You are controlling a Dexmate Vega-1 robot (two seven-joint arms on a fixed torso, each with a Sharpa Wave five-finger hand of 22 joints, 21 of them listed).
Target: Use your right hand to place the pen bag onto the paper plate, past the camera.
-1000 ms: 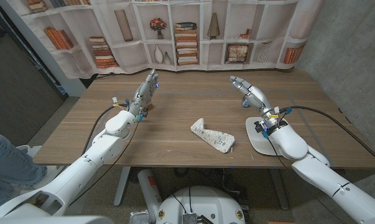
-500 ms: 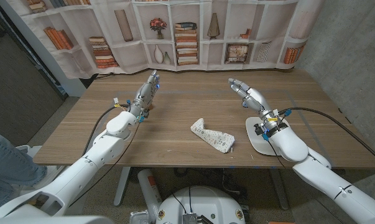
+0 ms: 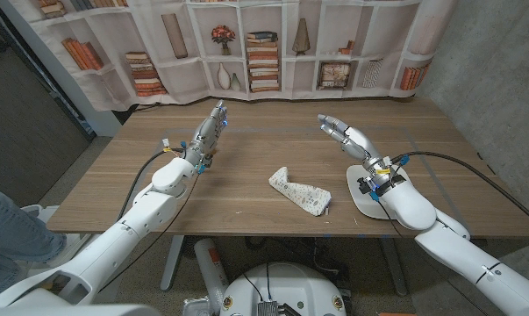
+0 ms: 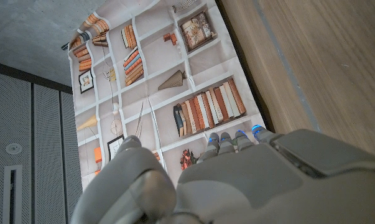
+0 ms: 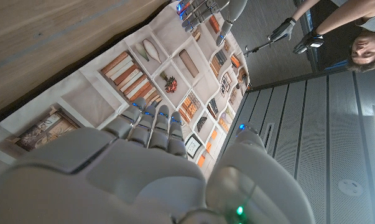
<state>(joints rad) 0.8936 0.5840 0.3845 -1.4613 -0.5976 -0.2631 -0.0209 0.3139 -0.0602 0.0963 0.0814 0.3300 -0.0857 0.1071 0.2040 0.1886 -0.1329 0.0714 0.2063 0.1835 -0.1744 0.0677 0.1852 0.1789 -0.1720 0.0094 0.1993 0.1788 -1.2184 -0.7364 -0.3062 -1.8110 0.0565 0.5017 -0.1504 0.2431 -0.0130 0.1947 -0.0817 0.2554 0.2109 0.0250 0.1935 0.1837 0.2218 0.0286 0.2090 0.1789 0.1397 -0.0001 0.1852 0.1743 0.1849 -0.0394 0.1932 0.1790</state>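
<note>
The pen bag [image 3: 300, 193], a pale patterned pouch, lies crumpled on the wooden table near its front middle. The white paper plate [image 3: 361, 197] sits to its right by the front edge, partly hidden under my right forearm. My right hand [image 3: 345, 136] hovers above the table behind the plate, fingers stretched out and close together, holding nothing; its back also fills the right wrist view [image 5: 143, 168]. My left hand [image 3: 207, 133] stands at the far left-middle with fingers extended, holding nothing, and is seen from behind in the left wrist view [image 4: 237, 180].
A printed bookshelf curtain [image 3: 264, 53] hangs behind the table's far edge. A person [image 5: 361, 37] holding controllers appears in the right wrist view. A person's leg [image 3: 5, 219] shows at the left edge. Bare wood [image 3: 246, 154] lies between both hands.
My right hand has swung a little to the left, toward the table's middle, fingers still extended. The left hand and pen bag have stayed put.
</note>
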